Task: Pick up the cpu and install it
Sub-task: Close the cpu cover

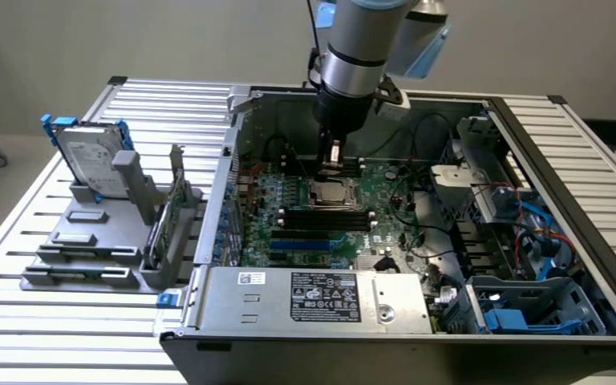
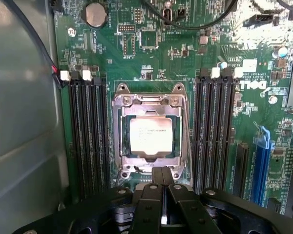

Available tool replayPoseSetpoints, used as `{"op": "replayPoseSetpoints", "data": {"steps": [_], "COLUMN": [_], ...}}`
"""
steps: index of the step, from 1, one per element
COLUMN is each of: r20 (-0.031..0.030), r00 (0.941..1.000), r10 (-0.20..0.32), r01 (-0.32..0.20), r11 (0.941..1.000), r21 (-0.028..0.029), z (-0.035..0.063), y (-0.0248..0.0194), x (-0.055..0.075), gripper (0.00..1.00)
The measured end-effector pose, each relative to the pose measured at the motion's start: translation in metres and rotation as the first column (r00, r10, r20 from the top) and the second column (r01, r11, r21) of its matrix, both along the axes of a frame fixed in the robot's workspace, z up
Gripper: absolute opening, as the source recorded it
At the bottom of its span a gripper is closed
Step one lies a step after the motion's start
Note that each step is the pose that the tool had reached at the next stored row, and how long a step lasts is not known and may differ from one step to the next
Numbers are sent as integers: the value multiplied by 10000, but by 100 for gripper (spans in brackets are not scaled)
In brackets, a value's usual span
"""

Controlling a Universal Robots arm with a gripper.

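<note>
The cpu (image 2: 150,135), a small square chip with a dull silver top, lies flat inside the metal-framed socket (image 2: 119,146) on the green motherboard (image 2: 156,53). In the exterior view the cpu (image 1: 333,191) sits in the middle of the board inside the open computer case. My gripper (image 2: 161,172) hangs just above the socket's edge, its two black fingers pressed together with nothing between them. From outside, the gripper (image 1: 333,159) points straight down a little above and behind the chip.
Black memory slots (image 2: 90,131) flank the socket on both sides. A silver hard drive with blue brackets (image 1: 89,156) stands in a grey rack on the exterior view's left. The power supply (image 1: 324,297) and case walls (image 1: 222,184) hem in the board. Cables (image 1: 426,241) run on the right.
</note>
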State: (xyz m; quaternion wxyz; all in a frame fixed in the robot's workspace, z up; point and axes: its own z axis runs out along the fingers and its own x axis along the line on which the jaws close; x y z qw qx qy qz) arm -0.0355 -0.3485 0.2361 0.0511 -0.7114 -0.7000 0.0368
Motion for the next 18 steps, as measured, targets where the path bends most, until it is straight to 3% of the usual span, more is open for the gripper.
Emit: {"op": "replayPoseSetpoints", "data": {"steps": [5, 10, 18], "r20": [-45, -238, -369], "r00": [10000, 9997, 9993], "r10": [1, -1, 1], "r01": [-1, 1, 0], "r11": [10000, 10000, 10000], "r21": [0, 2, 2], "z": [-46, -69, -150], "y": [14, 36, 50], "x": [-11, -13, -13], "gripper": [11, 11, 11]}}
